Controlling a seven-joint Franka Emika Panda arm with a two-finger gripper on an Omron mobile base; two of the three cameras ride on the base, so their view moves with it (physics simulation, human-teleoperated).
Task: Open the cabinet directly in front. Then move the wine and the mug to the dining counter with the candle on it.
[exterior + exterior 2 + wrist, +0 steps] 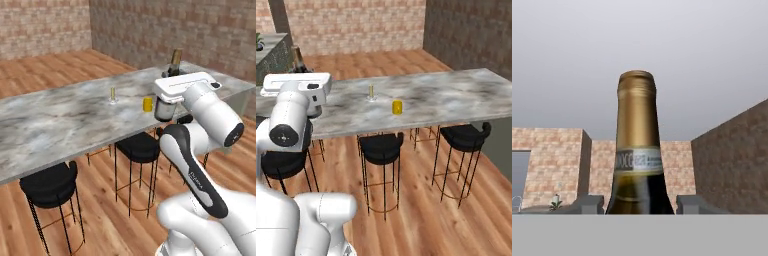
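Right before your hand's [640,204] camera stands the wine [638,150], upright; your fingers [587,204] sit half-open on either side, clamped on its body, above the table [60,120].

The yellow mug [147,104] stands upright on the marble desk [60,125] near the thin candle [113,94]; the gold-necked wine bottle [175,61] stands upright farther along.

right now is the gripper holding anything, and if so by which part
The gripper looks closed on the wine, with a finger on each side of the bottle's body just below the golden neck.
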